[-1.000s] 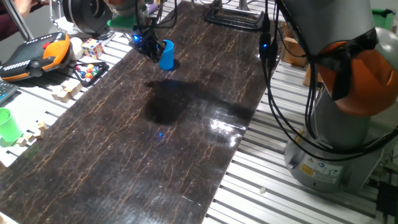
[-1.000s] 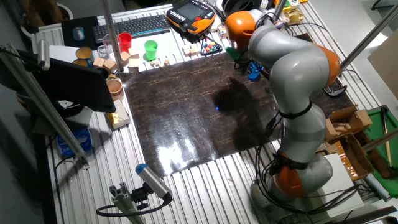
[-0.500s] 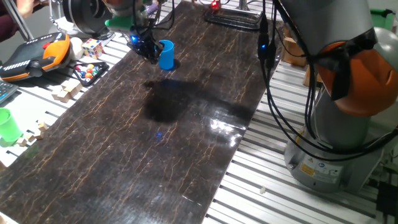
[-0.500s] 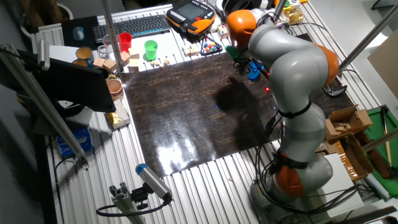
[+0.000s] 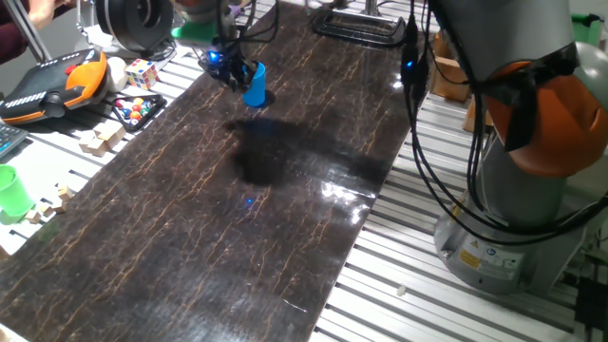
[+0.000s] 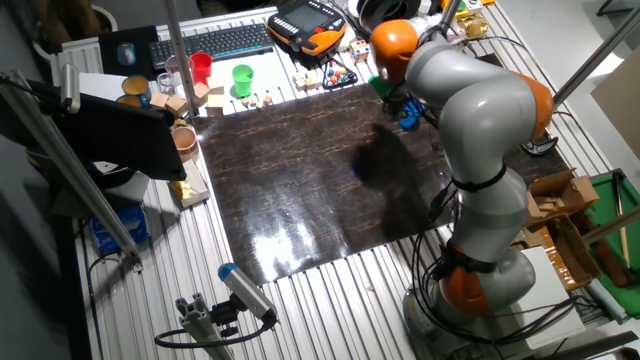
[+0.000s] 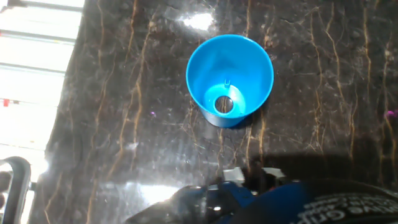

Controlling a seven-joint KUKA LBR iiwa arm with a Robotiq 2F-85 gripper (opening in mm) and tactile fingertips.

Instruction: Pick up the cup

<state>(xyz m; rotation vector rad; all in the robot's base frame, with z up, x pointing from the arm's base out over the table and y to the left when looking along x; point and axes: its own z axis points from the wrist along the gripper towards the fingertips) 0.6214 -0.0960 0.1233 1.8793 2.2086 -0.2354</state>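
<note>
The blue cup point(image 5: 255, 84) stands upright on the dark tabletop point(image 5: 218, 218) near its far edge. In the hand view the cup point(image 7: 230, 79) is seen from above, mouth up and empty, free of the fingers. It shows as a small blue spot in the other fixed view point(image 6: 409, 116), partly hidden by the arm. My gripper point(image 5: 230, 68) hovers just to the left of the cup, close to it, with a blue light on it. Two pale tips point(image 7: 233, 175) stand apart at the bottom of the hand view, with nothing between them.
A light green cup point(image 5: 9, 190) stands at the left edge, also in the other fixed view point(image 6: 242, 78), next to a red cup point(image 6: 200, 66). An orange teach pendant point(image 5: 57, 81), a Rubik's cube point(image 5: 141, 72) and wooden blocks point(image 5: 95, 141) lie left of the tabletop. The robot base point(image 5: 513, 190) is on the right.
My gripper has shifted slightly to the right, closer to the blue cup. The cup has not moved.
</note>
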